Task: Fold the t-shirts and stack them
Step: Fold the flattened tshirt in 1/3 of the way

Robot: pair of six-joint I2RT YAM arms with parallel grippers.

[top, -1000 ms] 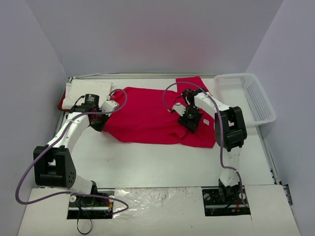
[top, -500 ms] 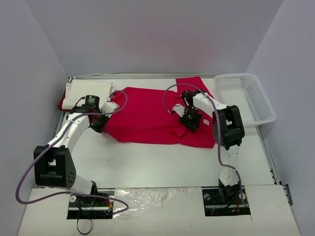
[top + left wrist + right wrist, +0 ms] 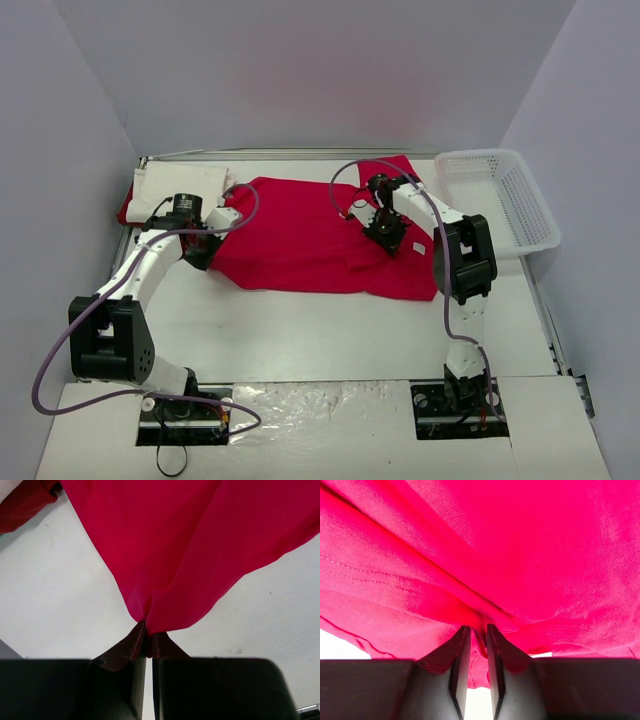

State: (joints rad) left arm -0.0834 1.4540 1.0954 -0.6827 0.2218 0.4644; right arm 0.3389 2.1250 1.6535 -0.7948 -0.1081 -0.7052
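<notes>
A bright red t-shirt lies spread across the middle of the table. My left gripper is shut on its left edge; in the left wrist view the cloth fans out from the pinched tip at my left gripper. My right gripper sits low on the shirt's right part. In the right wrist view my right gripper has its jaws pinched on a raised fold of the red cloth. A folded white t-shirt lies at the back left on another red one.
A white plastic lattice basket stands at the back right, beside the shirt's right edge. Bare white table stretches between the shirt and the arm bases. Purple cables loop over both arms.
The right gripper's jaws have closed onto a fold of the red shirt, and it has shifted slightly back and left. The left arm has not moved.
</notes>
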